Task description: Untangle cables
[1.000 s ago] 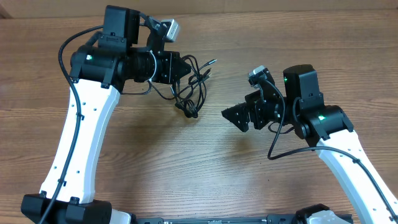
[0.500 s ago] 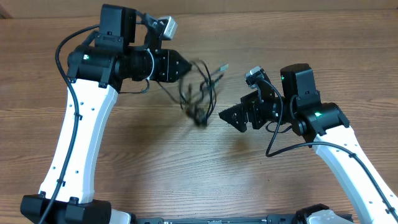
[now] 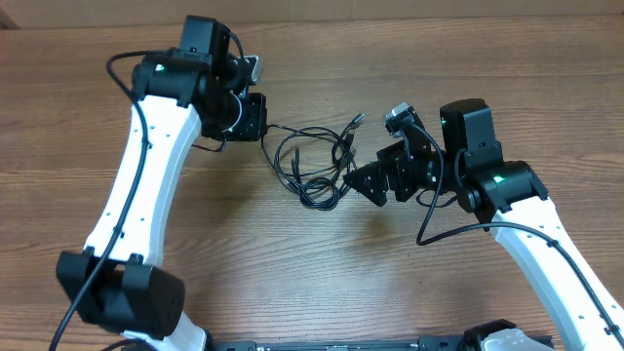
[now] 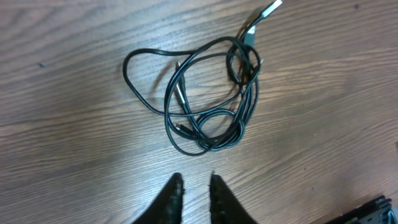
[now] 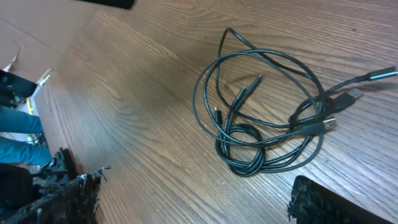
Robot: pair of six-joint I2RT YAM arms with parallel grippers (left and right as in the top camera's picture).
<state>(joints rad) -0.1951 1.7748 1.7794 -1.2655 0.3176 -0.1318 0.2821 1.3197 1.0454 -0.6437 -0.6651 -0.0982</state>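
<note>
My left gripper [image 4: 194,183] has its jaws drawn narrow, a thin strip of wood showing between the two dark fingertips [image 4: 173,194] and nothing pinched there. Its tips point at the table just short of the cables [image 4: 242,118] and do not touch them. My right gripper [image 5: 196,198] stands wide, one finger at each lower corner of its wrist view, with bare tabletop and no cord between them. From above, my right gripper [image 3: 369,181] sits at the right edge of the cables [image 3: 312,181]; whether a finger touches a strand I cannot tell. The cables [image 5: 249,146] lie flat on the wooden table [image 3: 244,253] between my two arms, thin black cords knotted into one loose tangle. Several wide loops overlap, and a smaller, tighter coil sits at the side nearest my left fingertips. A few small plug ends lie inside the loops. Other ends stick out on the far side — one of them the pale, silvery tip [image 4: 270,7], which reaches clear of the tangle and catches the light in the right wrist view as well [image 5: 382,73]. From above, one strand runs out of the heap leftward to just beside my left wrist.
</note>
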